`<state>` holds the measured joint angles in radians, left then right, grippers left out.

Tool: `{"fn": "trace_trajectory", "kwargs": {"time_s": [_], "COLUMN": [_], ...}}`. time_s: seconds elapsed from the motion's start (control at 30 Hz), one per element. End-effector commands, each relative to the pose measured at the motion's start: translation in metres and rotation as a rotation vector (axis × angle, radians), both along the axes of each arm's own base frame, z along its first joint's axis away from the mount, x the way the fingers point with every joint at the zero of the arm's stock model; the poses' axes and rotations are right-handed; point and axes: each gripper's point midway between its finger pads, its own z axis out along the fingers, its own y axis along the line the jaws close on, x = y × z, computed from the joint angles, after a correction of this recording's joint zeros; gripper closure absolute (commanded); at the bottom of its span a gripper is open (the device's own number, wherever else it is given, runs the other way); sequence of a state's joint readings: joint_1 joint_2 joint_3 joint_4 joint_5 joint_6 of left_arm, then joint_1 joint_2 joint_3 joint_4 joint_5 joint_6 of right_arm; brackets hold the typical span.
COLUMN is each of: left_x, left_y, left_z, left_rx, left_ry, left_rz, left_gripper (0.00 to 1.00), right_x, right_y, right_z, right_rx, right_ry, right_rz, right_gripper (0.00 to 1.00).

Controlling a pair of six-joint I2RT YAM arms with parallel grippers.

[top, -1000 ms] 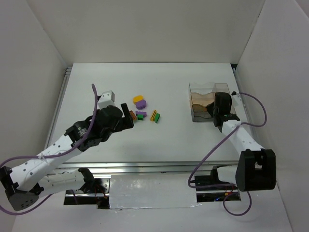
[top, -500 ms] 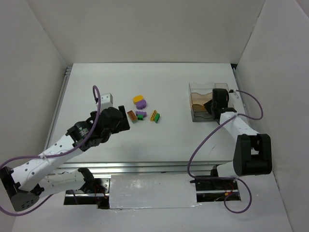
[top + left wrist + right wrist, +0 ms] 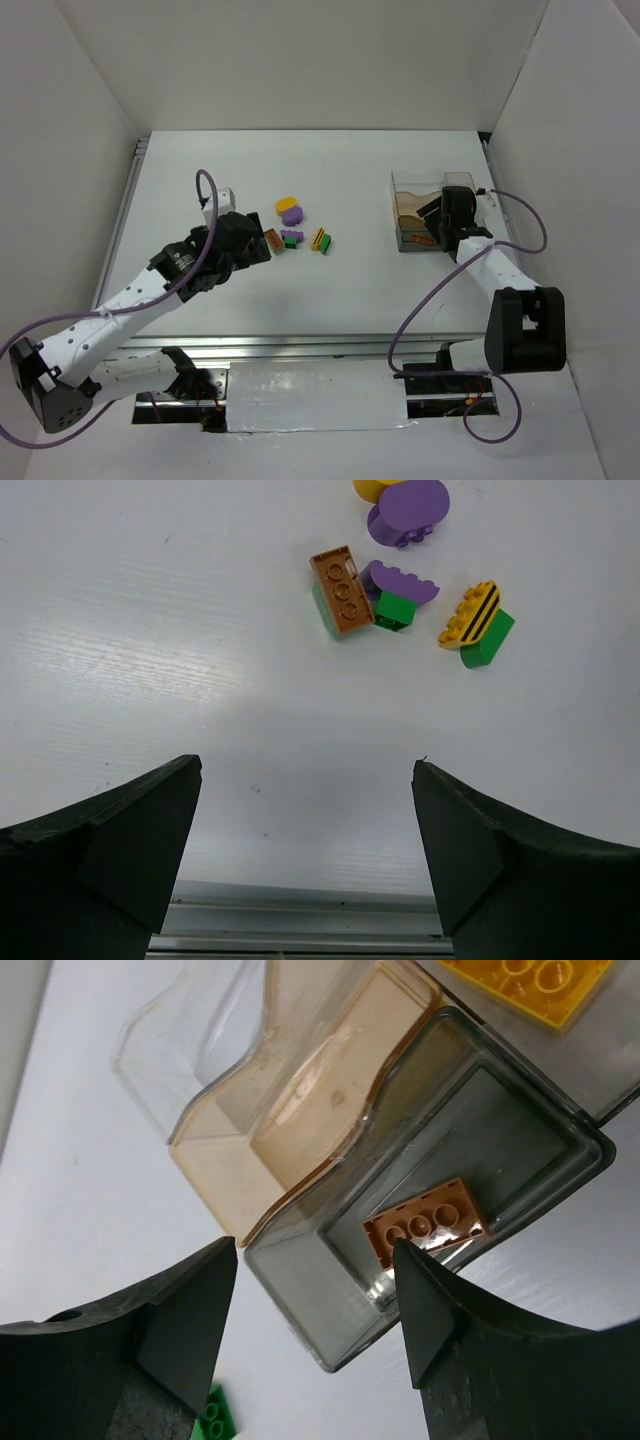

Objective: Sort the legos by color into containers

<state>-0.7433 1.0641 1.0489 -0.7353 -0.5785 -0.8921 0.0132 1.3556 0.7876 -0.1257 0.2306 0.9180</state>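
Several legos lie in a cluster mid-table: a yellow one [image 3: 287, 202], a purple one [image 3: 292, 213], an orange-brown brick [image 3: 342, 588], a purple arch on green [image 3: 398, 592] and a yellow-on-green pair [image 3: 478, 622]. My left gripper [image 3: 306, 768] is open just short of them, at the cluster's near-left edge [image 3: 262, 245]. The containers [image 3: 420, 205] stand at the right. My right gripper [image 3: 315, 1248] hangs open over the near grey compartment, where an orange-brown brick [image 3: 425, 1228] lies loose. A yellow brick [image 3: 530, 980] sits in another compartment.
A small green brick [image 3: 215, 1418] lies on the table in the cluster, well left of the box. White walls enclose the table on three sides. A metal rail [image 3: 300, 345] runs along the near edge.
My right gripper has opened, and the orange-brown brick now lies loose in the grey compartment. My left gripper has edged closer to the lego cluster, still open.
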Motion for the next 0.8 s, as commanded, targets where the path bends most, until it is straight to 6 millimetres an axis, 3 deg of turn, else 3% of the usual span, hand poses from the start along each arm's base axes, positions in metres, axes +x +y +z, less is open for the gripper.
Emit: {"fn": "trace_trajectory", "kwargs": {"time_s": [0.0, 0.07, 0.1, 0.17, 0.2, 0.27, 0.3, 0.47, 0.67, 0.77], "left_x": [0.022, 0.033, 0.040, 0.051, 0.057, 0.067, 0.073, 0.093, 0.112, 0.118], "left_y": [-0.009, -0.014, -0.013, -0.014, -0.013, -0.015, -0.018, -0.018, -0.028, -0.033], "left_z": [-0.004, -0.019, -0.018, -0.036, -0.034, -0.052, -0.048, -0.076, -0.109, -0.121], "left_rx": [-0.048, -0.036, -0.029, 0.017, 0.033, 0.081, 0.076, 0.127, 0.101, 0.085], "left_ry": [0.014, 0.061, 0.056, 0.101, 0.107, 0.157, 0.152, 0.204, 0.257, 0.271], "left_rz": [0.005, 0.010, 0.034, 0.071, 0.090, 0.128, 0.141, 0.196, 0.166, 0.151], "left_gripper": [0.00, 0.00, 0.00, 0.01, 0.01, 0.01, 0.01, 0.05, 0.11, 0.11], "right_x": [-0.003, -0.010, -0.014, -0.027, -0.034, -0.046, -0.053, -0.086, -0.104, -0.109], "right_y": [0.013, 0.028, 0.036, 0.059, 0.072, 0.083, 0.086, 0.108, 0.107, 0.110], "right_z": [0.044, 0.059, 0.076, 0.082, 0.094, 0.096, 0.101, 0.099, 0.096, 0.085], "right_rx": [0.002, -0.023, -0.035, -0.076, -0.098, -0.113, -0.112, -0.074, -0.082, -0.078], "right_ry": [-0.122, -0.155, -0.196, -0.184, -0.205, -0.197, -0.213, -0.241, -0.254, -0.233], "right_rz": [0.057, 0.139, 0.178, 0.282, 0.338, 0.394, 0.411, 0.543, 0.571, 0.605], "right_gripper": [0.29, 0.27, 0.27, 0.27, 0.27, 0.26, 0.26, 0.26, 0.26, 0.26]}}
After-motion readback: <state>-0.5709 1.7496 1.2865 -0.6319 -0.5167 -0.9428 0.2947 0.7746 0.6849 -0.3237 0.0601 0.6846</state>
